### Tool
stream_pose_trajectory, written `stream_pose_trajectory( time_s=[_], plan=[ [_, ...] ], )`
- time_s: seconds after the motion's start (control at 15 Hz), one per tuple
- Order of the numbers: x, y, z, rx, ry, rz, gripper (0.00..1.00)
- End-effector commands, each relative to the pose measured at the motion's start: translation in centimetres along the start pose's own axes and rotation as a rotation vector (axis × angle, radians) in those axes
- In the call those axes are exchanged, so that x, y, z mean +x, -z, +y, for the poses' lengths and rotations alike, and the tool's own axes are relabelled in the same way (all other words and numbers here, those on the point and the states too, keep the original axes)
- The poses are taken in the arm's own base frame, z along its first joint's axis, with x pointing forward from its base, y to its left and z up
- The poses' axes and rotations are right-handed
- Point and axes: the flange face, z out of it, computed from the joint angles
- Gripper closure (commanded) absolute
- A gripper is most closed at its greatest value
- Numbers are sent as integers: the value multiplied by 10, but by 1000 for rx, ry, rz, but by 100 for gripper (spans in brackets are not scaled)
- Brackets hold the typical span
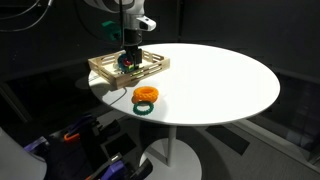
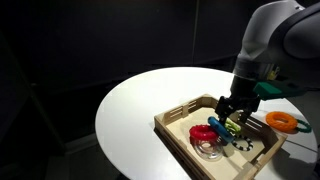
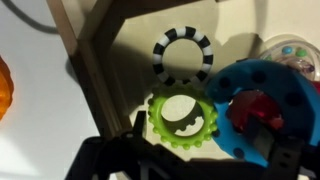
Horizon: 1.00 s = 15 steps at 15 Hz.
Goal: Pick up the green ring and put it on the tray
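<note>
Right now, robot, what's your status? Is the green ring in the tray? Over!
Gripper low in the tray, jaws unclear. Green ring inside the tray, right under the gripper. Blue ring and striped ring close beside it.

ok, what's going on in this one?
The Panda's gripper hangs low over the tray, and its jaws look spread in the wrist view. The green ring lies on the tray floor just under it and does not look clamped. Next to it lie a blue ring and a black-and-white striped ring. An orange ring sits out on the white table, outside the tray.
</note>
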Motion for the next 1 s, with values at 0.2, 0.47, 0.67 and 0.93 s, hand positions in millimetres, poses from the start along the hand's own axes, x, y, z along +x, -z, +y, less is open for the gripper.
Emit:
stream_pose_trajectory(
  time_s=[0.2, 0.47, 0.67, 0.93],
  plan=[
    [3, 30, 28, -23, -44, -30, 0],
    [5, 52, 37, -39, -55, 1, 0],
    [6, 71, 44, -60, -46, 40, 0],
    [5, 99, 55, -102, -32, 87, 0]
  ],
)
